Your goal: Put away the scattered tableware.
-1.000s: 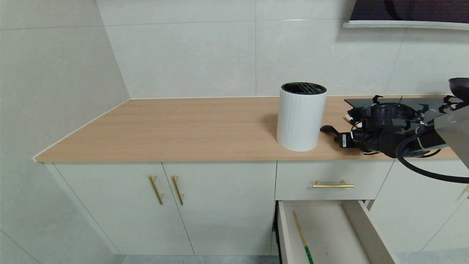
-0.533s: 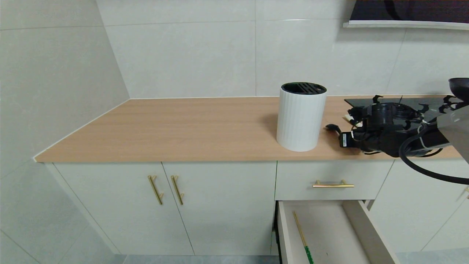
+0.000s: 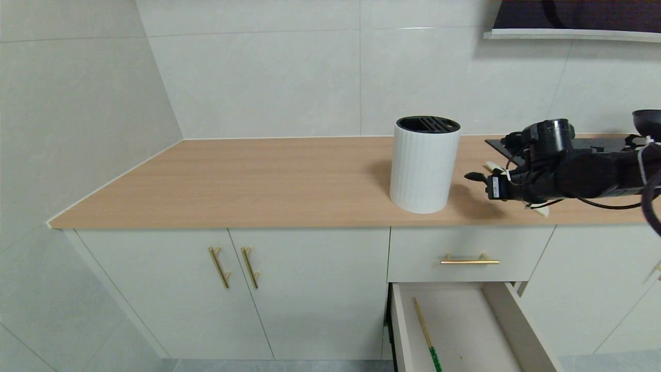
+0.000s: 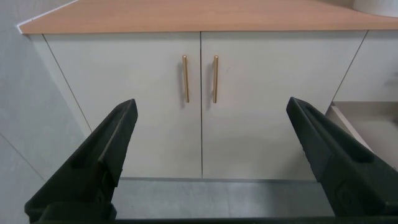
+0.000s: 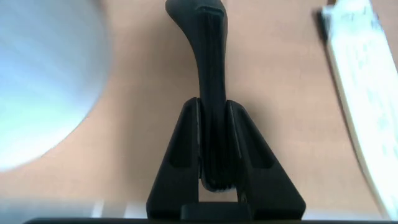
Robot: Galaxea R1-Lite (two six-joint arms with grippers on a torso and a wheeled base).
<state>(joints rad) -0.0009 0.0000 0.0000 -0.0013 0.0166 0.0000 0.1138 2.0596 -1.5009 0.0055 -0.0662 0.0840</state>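
Carry step, by my reading: right gripper fingers clenched on black utensil handle, above wooden bench, just beside white ribbed cylindrical holder with black slotted top. Next likely needs lift and slot alignment. Flat white strip lies close. Left gripper fingers spread, empty.

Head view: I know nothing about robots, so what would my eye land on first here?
Probably the tall white ribbed holder with a black slotted top, standing on the wooden counter. Right beside it, the right pincer hangs over the counter, shut on a black handle. Below, an open drawer holds chopsticks with a green end.
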